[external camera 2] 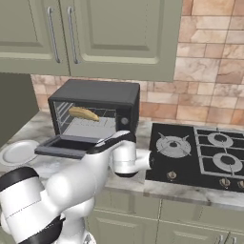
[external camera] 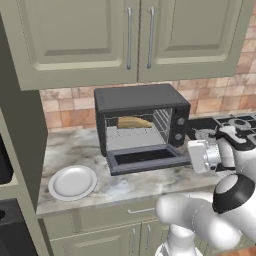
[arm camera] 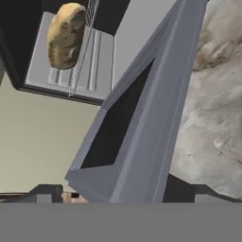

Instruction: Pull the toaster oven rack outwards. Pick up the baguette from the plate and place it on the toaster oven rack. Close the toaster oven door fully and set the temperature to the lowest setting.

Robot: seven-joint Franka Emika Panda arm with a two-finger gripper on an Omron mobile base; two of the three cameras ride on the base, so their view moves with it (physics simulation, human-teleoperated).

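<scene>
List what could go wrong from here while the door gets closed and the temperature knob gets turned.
1. The toaster oven door lies fully open with its edge between the open gripper fingertips; a grazing push could slip off it.
2. The baguette sits on the rack inside; if either sticks out, the door may jam.
3. The knobs are small and close together, so the wrong one could get turned.

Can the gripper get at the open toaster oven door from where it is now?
Probably yes. The gripper is open and right at the edge of the lowered toaster oven door, with nothing between them. The baguette sits back inside on the toaster oven rack, clear of the door.
</scene>
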